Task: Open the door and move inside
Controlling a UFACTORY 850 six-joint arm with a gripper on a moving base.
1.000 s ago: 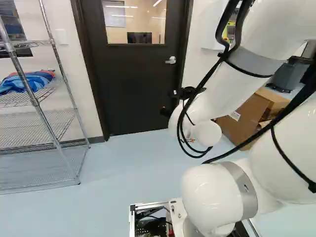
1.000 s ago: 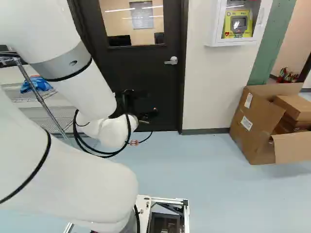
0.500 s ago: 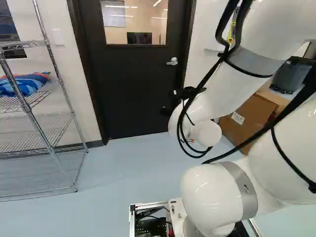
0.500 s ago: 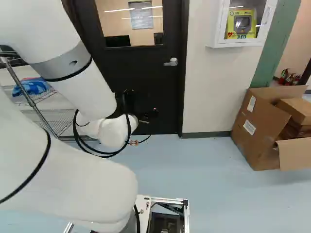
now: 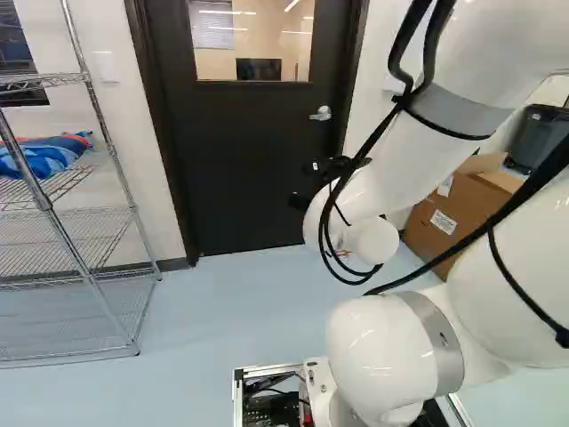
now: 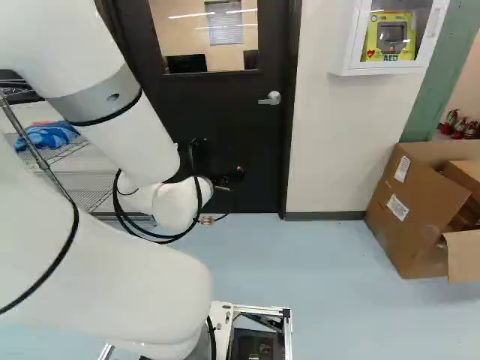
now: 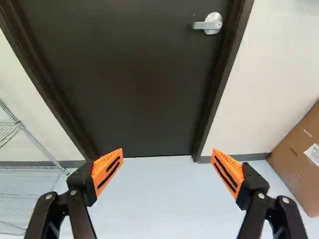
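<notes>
A dark door [image 5: 249, 160] with a window stands closed in its frame ahead of the arm. Its silver lever handle [image 6: 271, 98] sits near the frame on the box's side; the same handle [image 7: 209, 24] shows in the wrist view, well ahead of the gripper. The gripper [image 6: 225, 178] is mostly hidden behind the arm's wrist in the right base view, dark against the door. In the wrist view the gripper [image 7: 167, 167] has its two orange-padded fingers wide apart, nothing between them, and no contact with door or handle.
A wire shelf rack [image 5: 76, 213] with blue cloth stands at the left of the left base view. An opened cardboard box [image 6: 416, 210] stands by the wall right of the door, below a white AED cabinet [image 6: 388, 69]. A grey bin [image 5: 540, 138] stands farther back.
The base has moved: it has come nearer the door and turned slightly, so handle and box have shifted rightward lately. The arm keeps its pose against its lowest joint.
</notes>
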